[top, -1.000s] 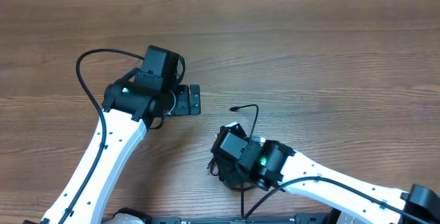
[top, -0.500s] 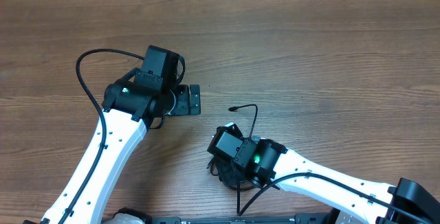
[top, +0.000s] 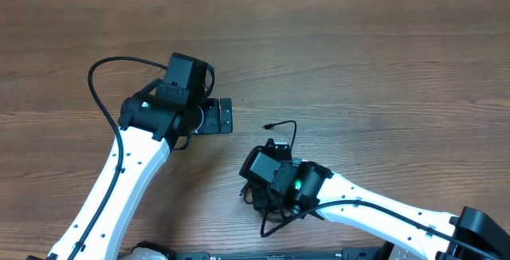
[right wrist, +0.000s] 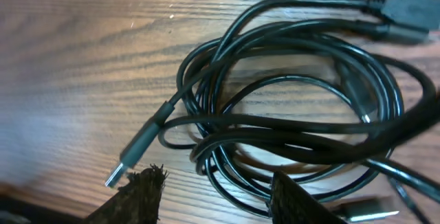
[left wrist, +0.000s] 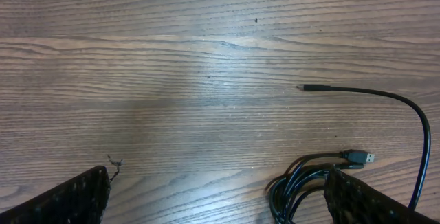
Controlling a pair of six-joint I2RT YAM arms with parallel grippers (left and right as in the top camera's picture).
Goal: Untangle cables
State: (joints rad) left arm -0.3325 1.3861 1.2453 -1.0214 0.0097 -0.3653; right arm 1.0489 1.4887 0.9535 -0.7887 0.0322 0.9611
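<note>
The cables (right wrist: 289,114) are thin black cords in a tangled coil on the wooden table, with a USB plug (right wrist: 134,157) sticking out at the lower left. My right gripper (right wrist: 216,198) hovers low over the coil's near side. Its jaws stand apart, and a few strands lie between the fingers (right wrist: 137,198) without being pinched. From overhead the coil (top: 271,204) is mostly hidden under the right wrist, and one free end (top: 271,125) curls away towards the far side. My left gripper (top: 225,116) is wide open and holds nothing. In its wrist view the coil (left wrist: 302,186) lies by its right finger (left wrist: 364,200).
The bare wood table (top: 382,68) stretches around both arms. The left arm's thick black wire (top: 100,92) loops out at the left. A small frayed bit (left wrist: 112,163) hangs off the left gripper's left finger. The table's front edge runs just below the coil.
My right wrist has shifted a little to the left over the coil and its jaws have narrowed. The free cable end has dragged slightly. The left arm has stayed put.
</note>
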